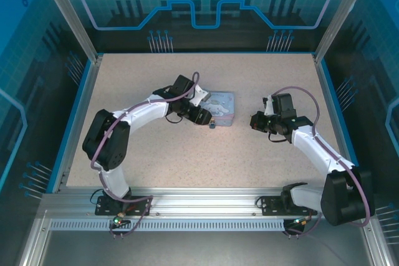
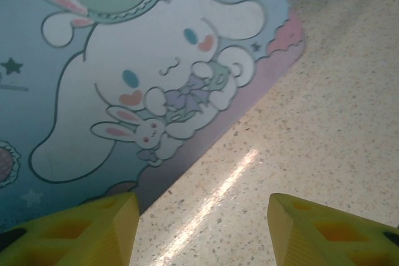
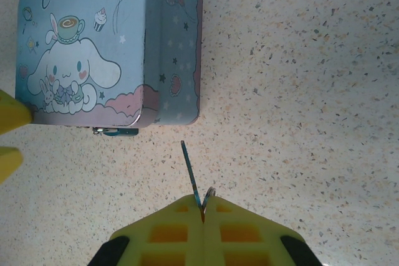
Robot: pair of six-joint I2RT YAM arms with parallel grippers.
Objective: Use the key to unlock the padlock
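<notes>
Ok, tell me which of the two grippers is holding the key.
The right gripper: its jaws are shut on the key. The left gripper stands open at the tin's edge, holding nothing.

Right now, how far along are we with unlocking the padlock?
Done so far: the key is pinched in the shut right hand, blade pointing out. In hand: the open left hand hovers by the tin, gripping nothing. Left: the padlock sits at the tin's edge, key not yet inserted.

Padlock (image 3: 115, 131) at tin (image 3: 168, 42) edge
</notes>
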